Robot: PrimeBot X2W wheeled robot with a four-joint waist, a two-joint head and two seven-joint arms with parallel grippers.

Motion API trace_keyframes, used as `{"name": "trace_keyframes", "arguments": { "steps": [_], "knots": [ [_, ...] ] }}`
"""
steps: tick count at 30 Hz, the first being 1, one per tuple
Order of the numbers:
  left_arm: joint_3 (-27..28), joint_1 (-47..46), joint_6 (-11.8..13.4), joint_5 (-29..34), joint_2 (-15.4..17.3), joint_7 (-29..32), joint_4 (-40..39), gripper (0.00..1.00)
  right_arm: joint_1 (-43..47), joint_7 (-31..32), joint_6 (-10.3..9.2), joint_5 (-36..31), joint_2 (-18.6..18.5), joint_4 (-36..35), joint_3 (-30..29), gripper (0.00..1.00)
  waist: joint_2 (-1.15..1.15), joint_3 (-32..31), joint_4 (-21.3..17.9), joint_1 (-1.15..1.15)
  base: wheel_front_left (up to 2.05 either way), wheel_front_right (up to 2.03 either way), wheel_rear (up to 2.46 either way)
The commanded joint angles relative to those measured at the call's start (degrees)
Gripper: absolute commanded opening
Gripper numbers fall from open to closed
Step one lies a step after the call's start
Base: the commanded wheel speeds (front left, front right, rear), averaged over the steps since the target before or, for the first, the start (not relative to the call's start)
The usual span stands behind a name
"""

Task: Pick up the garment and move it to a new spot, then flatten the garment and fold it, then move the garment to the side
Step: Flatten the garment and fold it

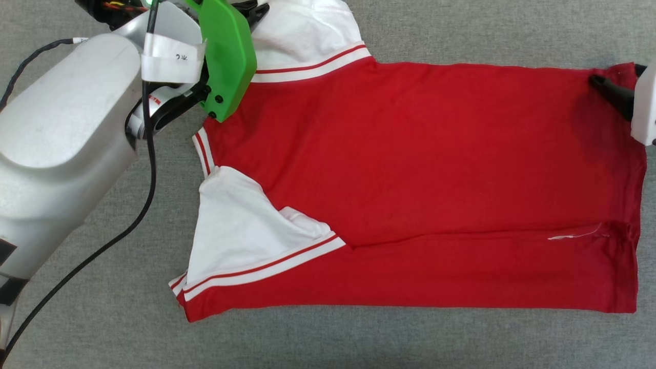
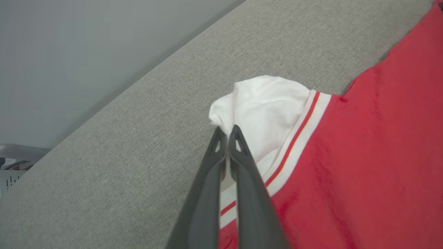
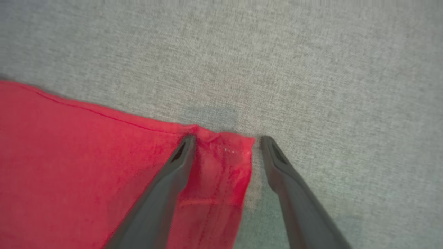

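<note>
The garment point(image 1: 420, 169) lies flat on the grey table, red body stretched left to right, with its near long edge folded over. One white sleeve point(image 1: 241, 230) rests at the near left. The other white sleeve point(image 2: 266, 107) is bunched at the far left. My left gripper point(image 2: 226, 133) is shut on that sleeve's edge, and in the head view the arm's green housing point(image 1: 228, 56) covers most of it. My right gripper point(image 3: 226, 138) is open over the hem corner point(image 3: 225, 155); red cloth lies between its fingers. Its dark fingers point(image 1: 610, 92) show at the far right corner in the head view.
Grey fabric covers the table point(image 1: 359, 343) all around the garment. A black cable point(image 1: 128, 225) hangs from my left arm point(image 1: 56, 133) across the near left. In the left wrist view the table's far edge point(image 2: 145, 74) runs diagonally, with a pale wall beyond.
</note>
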Motion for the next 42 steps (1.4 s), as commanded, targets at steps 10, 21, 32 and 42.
{"name": "trace_keyframes", "arguments": {
  "steps": [10, 21, 32, 42],
  "knots": [
    [0.23, 3.56, -0.02, -0.99, 1.43, -3.94, 2.24, 0.00, 0.96, -14.34, 0.03, 3.00, -0.26, 2.02, 3.84, 0.00, 0.00, -5.64, -1.33, 0.00, 0.00, 0.00, 0.00],
    [-1.04, 16.50, 2.96, -3.55, 5.30, -8.97, -2.34, 0.00, 10.47, -26.32, 0.03, 3.46, -1.50, -0.66, 6.86, 0.00, 0.00, -15.03, -0.96, 0.00, 0.00, 0.00, 0.00],
    [-2.78, 33.32, 9.22, -7.86, 8.61, -14.32, -9.14, 0.00, 26.33, -33.62, 0.03, 2.42, -2.47, -6.33, 3.36, 0.00, 0.00, -21.20, 0.23, 0.00, 0.00, 0.00, 0.00],
    [-4.71, 42.83, 12.13, -10.07, 10.36, -16.98, -10.38, 0.00, 40.21, -32.19, 0.03, 0.45, -0.88, -13.02, -3.68, 0.00, 0.00, -22.08, 0.39, 0.00, 0.00, 0.00, 0.00]
  ]
}}
